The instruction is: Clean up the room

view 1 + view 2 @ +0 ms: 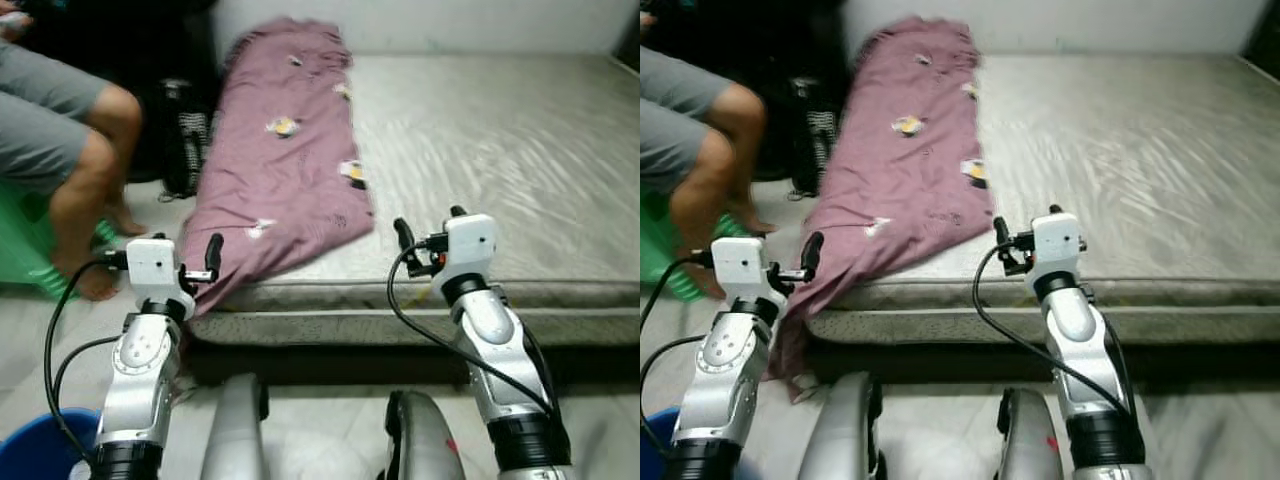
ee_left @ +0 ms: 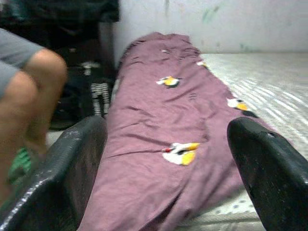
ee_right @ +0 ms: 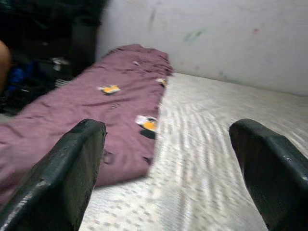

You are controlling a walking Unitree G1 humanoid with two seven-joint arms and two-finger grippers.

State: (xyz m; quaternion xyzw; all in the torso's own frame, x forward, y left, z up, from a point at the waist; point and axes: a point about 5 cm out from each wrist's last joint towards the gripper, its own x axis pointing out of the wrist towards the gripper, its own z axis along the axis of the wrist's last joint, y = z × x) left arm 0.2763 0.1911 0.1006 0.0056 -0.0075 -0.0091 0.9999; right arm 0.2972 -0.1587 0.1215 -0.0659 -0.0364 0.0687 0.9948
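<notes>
Mattress (image 1: 500, 150) lay low on the floor, its near edge right in front of me. Mauve blanket (image 1: 285, 170) ran along the mattress's left edge, its near end spilling over the near-left corner. I saw a seated person's legs (image 1: 85, 165) off the left edge, and a blue tub (image 1: 40, 448) by my left arm. Left gripper (image 1: 170, 258) hovered beside the near-left corner, fingers (image 2: 62, 178) spread. Right gripper (image 1: 428, 232) hung over the near edge, fingers (image 3: 62, 178) spread too.

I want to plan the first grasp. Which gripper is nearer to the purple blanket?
Left. The left gripper hovers open at the purple blanket's near corner; the right gripper, also open, is over the bare mattress beside it.
</notes>
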